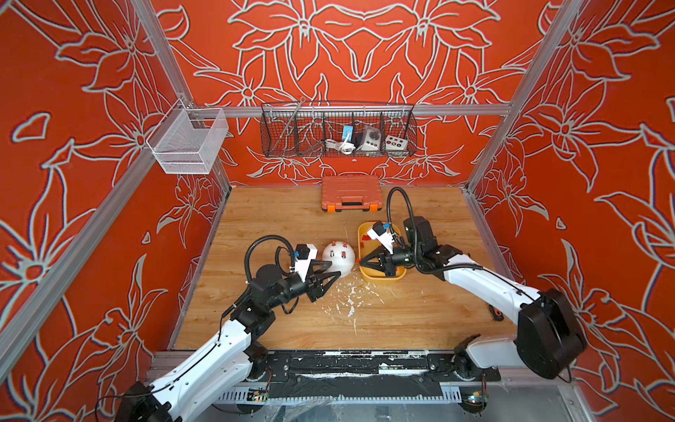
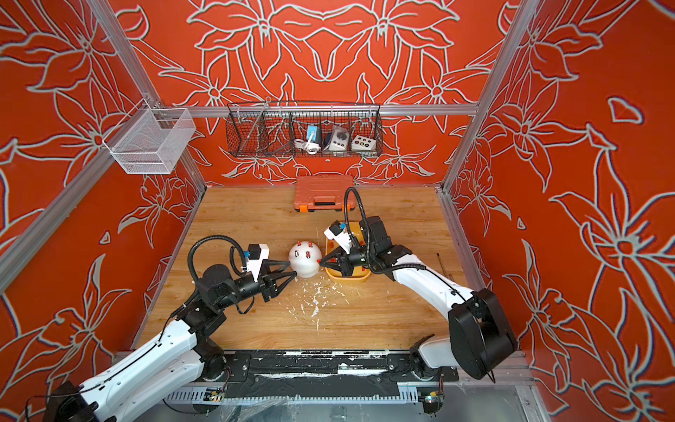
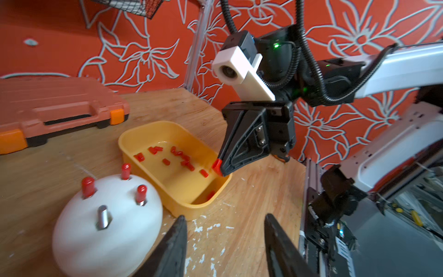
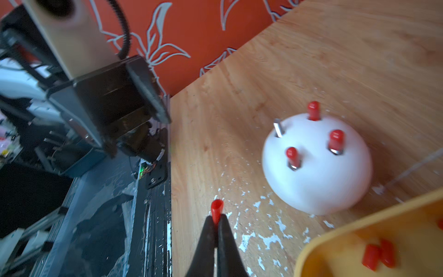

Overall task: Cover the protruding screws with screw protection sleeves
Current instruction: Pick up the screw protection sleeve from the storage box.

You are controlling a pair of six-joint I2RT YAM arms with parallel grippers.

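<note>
Your right claw [image 4: 216,217] is clamped on a red sleeve [image 4: 216,208] just beside the white dome [image 4: 318,182]. Three of its screws [image 4: 336,141] are capped; one screw [image 4: 278,129] stands bare. Your left claw [image 3: 224,217] gapes empty near the dome.

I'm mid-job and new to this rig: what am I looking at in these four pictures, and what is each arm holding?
Two robot arms work over a wooden table. Two pictures look down from above on the whole scene; the other two come from a camera on each arm's wrist. The right hand is shut on a red sleeve, near the yellow tray and beside the white dome. The left hand is open and empty, close to the dome. On the dome, three screws wear red sleeves; one bare screw is uncovered. Loose sleeves lie in the tray. An orange case sits at the back.
</note>
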